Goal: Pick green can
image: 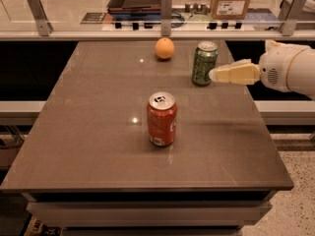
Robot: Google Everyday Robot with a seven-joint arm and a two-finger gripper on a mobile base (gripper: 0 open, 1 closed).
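Note:
The green can (204,63) stands upright at the far right of the brown table (98,132); it has pale swirls and a silver top. My gripper (214,74) reaches in from the right on a white arm, its cream tip right beside the can's right side, at about the height of the can's top. It holds nothing that I can see.
An orange-red soda can (161,118) stands upright near the table's middle. A round orange fruit (165,48) sits at the far edge, left of the green can. Behind the table runs a counter with metal posts (166,13), a dark tray and a cardboard box (231,0).

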